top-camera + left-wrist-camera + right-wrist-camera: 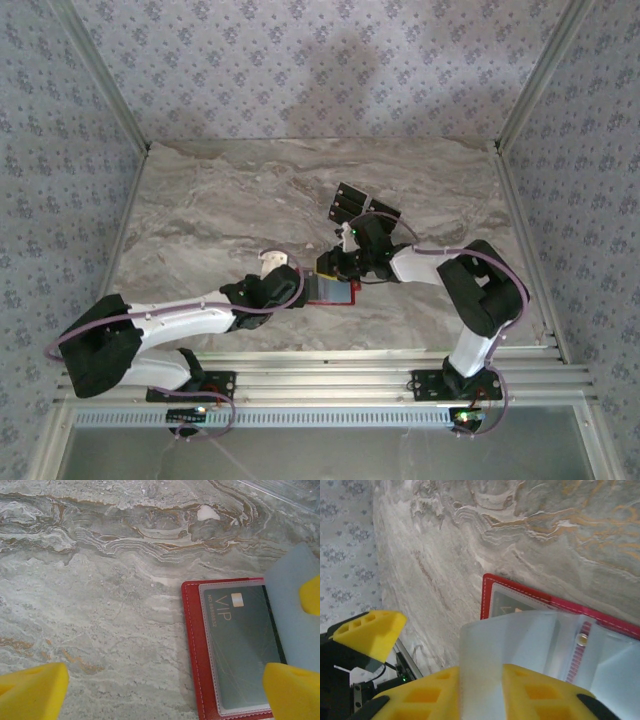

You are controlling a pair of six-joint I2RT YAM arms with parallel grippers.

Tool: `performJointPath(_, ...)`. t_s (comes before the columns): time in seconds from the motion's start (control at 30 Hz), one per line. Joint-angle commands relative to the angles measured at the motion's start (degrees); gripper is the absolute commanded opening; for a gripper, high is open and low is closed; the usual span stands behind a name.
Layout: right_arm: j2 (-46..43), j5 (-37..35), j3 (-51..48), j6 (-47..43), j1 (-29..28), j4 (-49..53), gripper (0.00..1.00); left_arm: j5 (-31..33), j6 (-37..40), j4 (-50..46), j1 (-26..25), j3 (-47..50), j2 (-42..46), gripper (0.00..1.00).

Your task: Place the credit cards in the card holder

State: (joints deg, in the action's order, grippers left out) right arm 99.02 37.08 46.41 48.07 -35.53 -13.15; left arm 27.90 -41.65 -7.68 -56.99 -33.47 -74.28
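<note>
One card already sits in the open red wallet mid-table. The rest, seemingly a few black cards, lie just beyond it. The right gripper has a clear sleeve of the wallet between its parted fingers, and the left gripper hovers over it with fingers spread wide.

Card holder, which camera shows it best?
Left wrist: the card holder lies open, a VIP card in its clear pocket. Right wrist shows its red rim and a pale sleeve between the right gripper's parted fingers; top view, a small red patch.

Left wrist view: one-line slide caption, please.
Open left fingers above the red card holder, a VIP card in its clear sleeve, on the marble table.
</note>
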Motion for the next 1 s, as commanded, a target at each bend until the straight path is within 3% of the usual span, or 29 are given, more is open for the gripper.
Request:
performJointPath(0.0, 0.9, 1.5, -0.5, 1.3, -0.9, -3.0, 0.32, 0.8, -0.4, 0.2, 0.1, 0.5, 1.6, 1.00)
performJointPath(0.63, 0.2, -2.0, -2.6, 0.6, -0.5, -0.8, 0.22, 2.0, -0.7, -0.7, 0.1, 0.7, 2.7, 0.99)
performJointPath(0.97, -8.3, -9.4, -0.5, -6.1, 0.5, 13.3, 0.38, 1.7, -1.4, -2.9, 1.1, -1.1, 0.4, 1.00)
